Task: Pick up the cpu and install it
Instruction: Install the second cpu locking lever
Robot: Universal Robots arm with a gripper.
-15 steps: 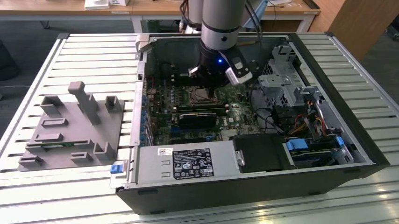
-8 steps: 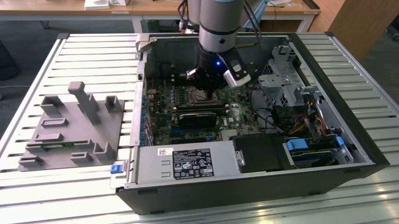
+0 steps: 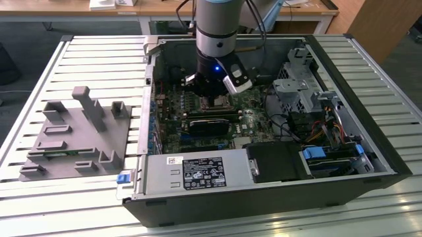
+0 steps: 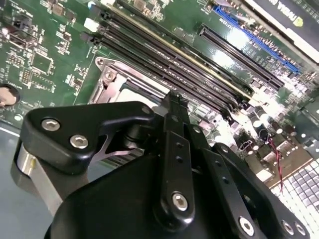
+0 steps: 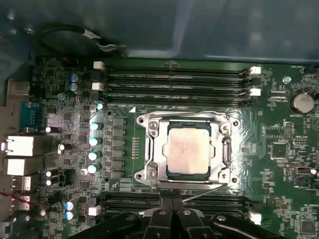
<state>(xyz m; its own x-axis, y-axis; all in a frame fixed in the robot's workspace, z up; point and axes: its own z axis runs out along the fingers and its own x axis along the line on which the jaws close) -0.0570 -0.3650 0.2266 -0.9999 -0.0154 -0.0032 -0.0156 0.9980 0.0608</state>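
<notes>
One chip matters here: the cpu (image 5: 188, 148) lies flat inside the metal frame of the socket (image 5: 149, 149) on the motherboard (image 5: 124, 109), its silver top facing up, and we judge it already seated. In the first wrist view the jaws (image 5: 172, 215) sit beside the socket's edge with their black fingers (image 5: 158, 218) drawn together and nothing between them, so we read them as closed and empty.

From here we see a few risks. The arm stands deep in the open computer case (image 3: 389, 165), just above the board, so any sideways drift could scrape the memory slots (image 5: 174, 82) or the small capacitors (image 5: 92, 141) near the socket. Pressing down on the chip off-centre could tilt it and bend contacts beneath. We cannot tell whether the socket's retaining lever is latched; if not, a nudge might shift the cpu.
</notes>
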